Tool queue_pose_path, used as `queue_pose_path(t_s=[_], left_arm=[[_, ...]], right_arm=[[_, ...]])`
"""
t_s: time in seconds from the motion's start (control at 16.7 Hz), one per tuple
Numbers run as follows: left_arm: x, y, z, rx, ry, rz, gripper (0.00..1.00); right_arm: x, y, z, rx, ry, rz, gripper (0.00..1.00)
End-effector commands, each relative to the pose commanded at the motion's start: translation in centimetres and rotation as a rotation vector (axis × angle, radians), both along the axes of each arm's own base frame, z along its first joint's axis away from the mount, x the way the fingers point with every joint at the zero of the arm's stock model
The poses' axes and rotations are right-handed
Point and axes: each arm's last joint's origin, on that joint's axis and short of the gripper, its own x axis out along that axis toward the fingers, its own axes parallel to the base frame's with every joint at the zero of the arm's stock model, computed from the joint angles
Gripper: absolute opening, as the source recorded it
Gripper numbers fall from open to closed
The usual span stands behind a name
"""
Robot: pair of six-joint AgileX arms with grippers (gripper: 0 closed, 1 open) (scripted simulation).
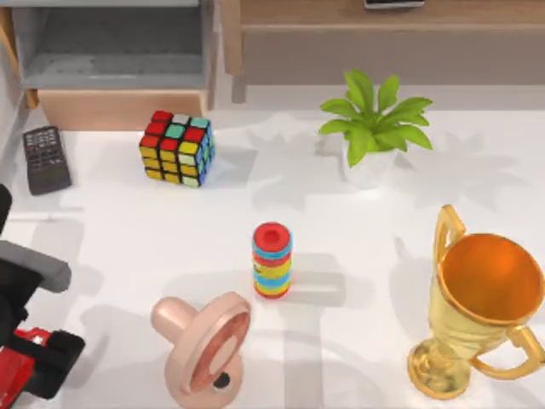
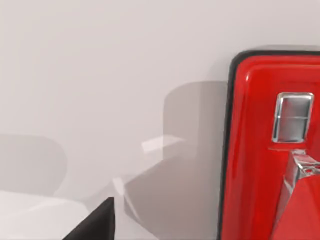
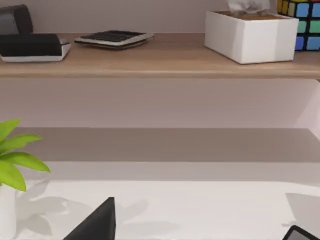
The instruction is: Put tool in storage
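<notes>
The tool, a bright red stapler (image 1: 15, 373) with black trim, lies on the white table at the front left corner. In the left wrist view the stapler (image 2: 260, 150) is very close and casts a shadow on the table. My left gripper (image 1: 43, 358) hangs right over it, open, with one black fingertip (image 2: 95, 226) beside the stapler and apart from it. The storage, a drawer (image 1: 119, 109) with a grey inside and a tan front panel, stands pulled out at the back left. My right gripper (image 3: 197, 234) is parked, open, facing the shelf.
A black remote (image 1: 46, 158) and a colour cube (image 1: 177, 147) lie in front of the drawer. A potted plant (image 1: 373, 128), a stack of coloured rings (image 1: 272, 261), a pink round object (image 1: 204, 345) and a gold trophy (image 1: 481, 307) stand farther right. A long wooden shelf (image 1: 383, 25) runs along the back.
</notes>
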Motion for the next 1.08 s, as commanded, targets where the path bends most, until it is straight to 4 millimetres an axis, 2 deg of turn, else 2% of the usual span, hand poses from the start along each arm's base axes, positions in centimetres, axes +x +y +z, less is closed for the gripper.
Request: queue_pose_path(t_s=[0.12, 0.9, 1.08], left_arm=[[0.0, 0.0, 0.0, 0.0, 0.0, 0.0, 1.0], [0.0, 0.0, 0.0, 0.0, 0.0, 0.0, 0.02], [0.0, 0.0, 0.0, 0.0, 0.0, 0.0, 0.0]], right_arm=[[0.0, 0.0, 0.0, 0.0, 0.0, 0.0, 1.0], [0.0, 0.0, 0.0, 0.0, 0.0, 0.0, 1.0], [0.0, 0.0, 0.0, 0.0, 0.0, 0.0, 1.0]])
